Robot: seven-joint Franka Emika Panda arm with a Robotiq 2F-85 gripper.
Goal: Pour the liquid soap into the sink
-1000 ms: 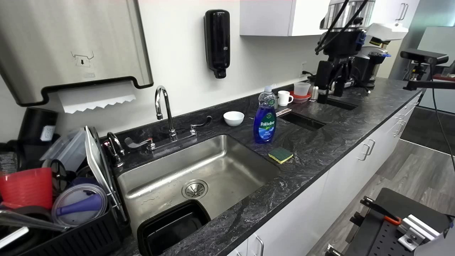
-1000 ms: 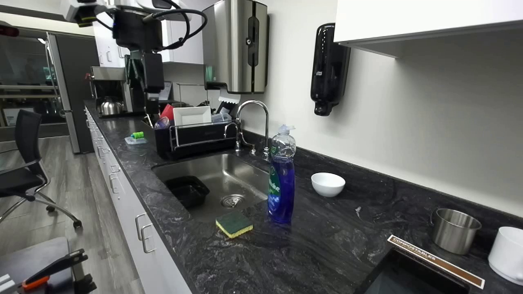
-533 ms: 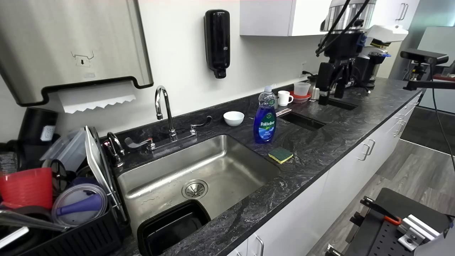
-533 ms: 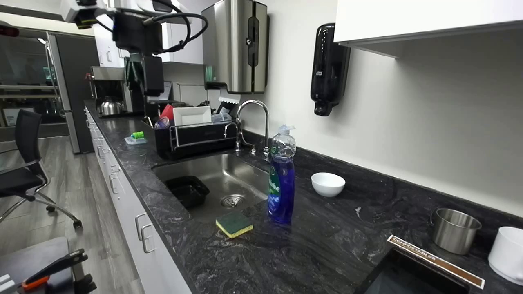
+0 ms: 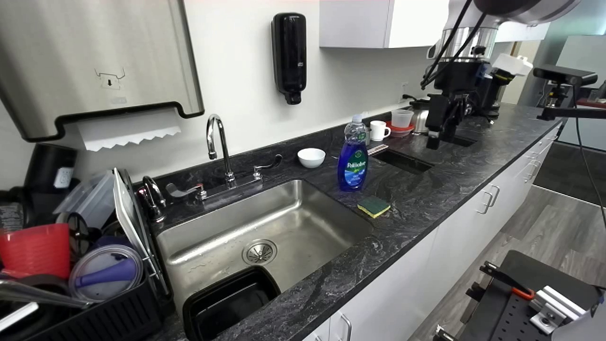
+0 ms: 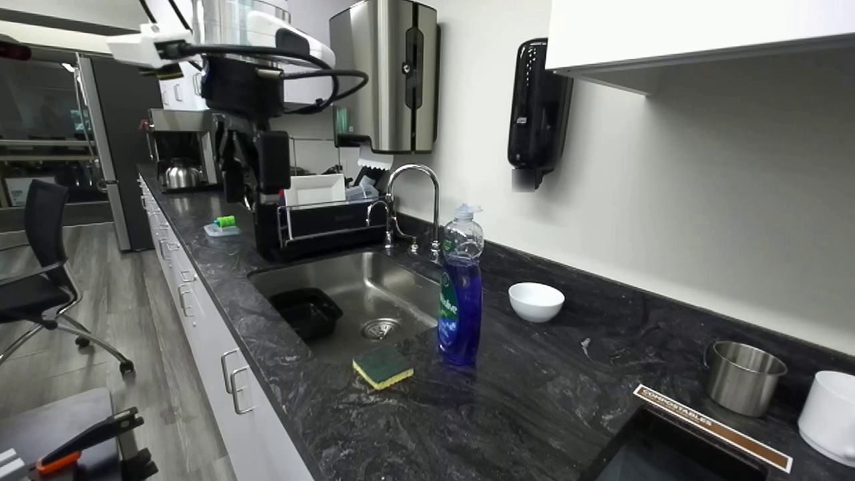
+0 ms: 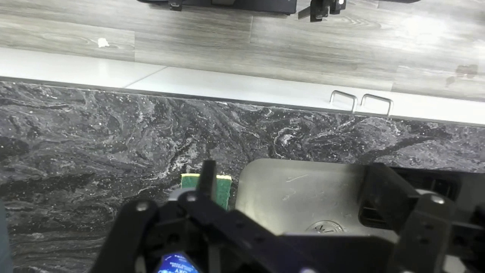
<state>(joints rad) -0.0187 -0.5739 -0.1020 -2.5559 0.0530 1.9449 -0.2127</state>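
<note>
In the wrist view, the hand (image 7: 293, 167) partly hides the sink (image 7: 280, 199), soap bottle (image 7: 176, 264) and 1 sponge (image 7: 223, 189).

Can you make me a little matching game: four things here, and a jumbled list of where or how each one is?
1. Soap bottle
2. Sponge
3. Black tub
4. Claw

A. Inside the sink
B. Open, holding nothing
C. Standing upright, blue inside
D. Flat on the counter, green and yellow

Pairs: 1-C, 2-D, 3-A, 4-B
</note>
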